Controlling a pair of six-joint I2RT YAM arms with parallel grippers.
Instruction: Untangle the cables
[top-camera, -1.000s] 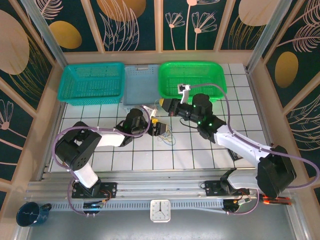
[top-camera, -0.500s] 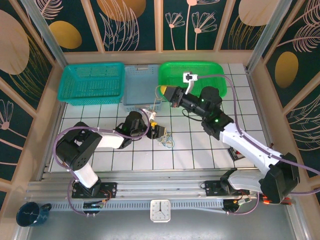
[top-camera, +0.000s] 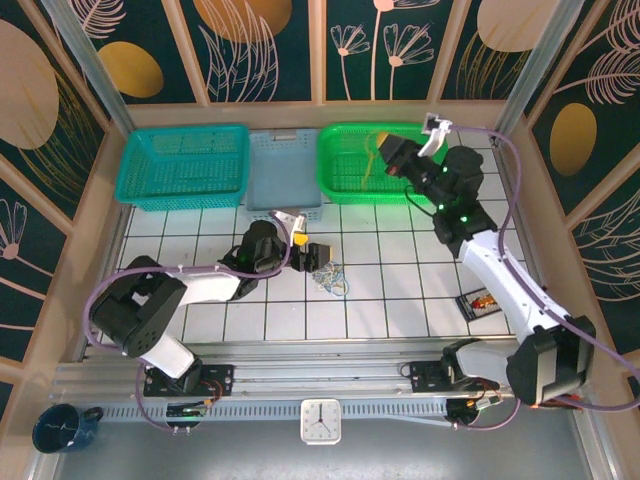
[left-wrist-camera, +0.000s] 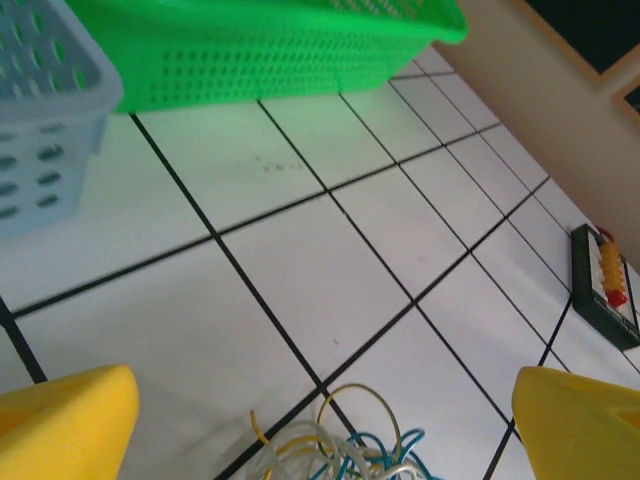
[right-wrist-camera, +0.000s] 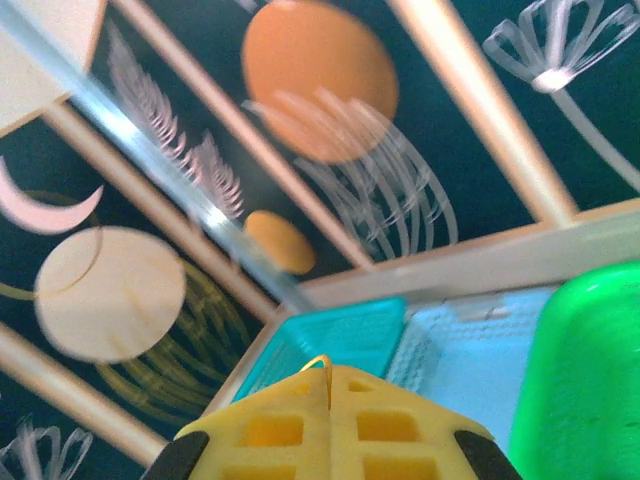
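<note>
While the left gripper (top-camera: 312, 255) is hanging low over the tabletop (top-camera: 400, 300) near the middle of the top view, I am seeing its jaws standing wide apart and gripping nothing. The cables (top-camera: 328, 280) are lying as a small yellowish, blue and whitish tangle just beside it, sitting between the yellow fingertips (left-wrist-camera: 65, 420) at the wrist view's bottom edge. The right gripper (top-camera: 383, 152) is hovering over the green basket (top-camera: 345, 185) at upper right, jaws pinching shut on one yellowish cable (top-camera: 371, 165).
</note>
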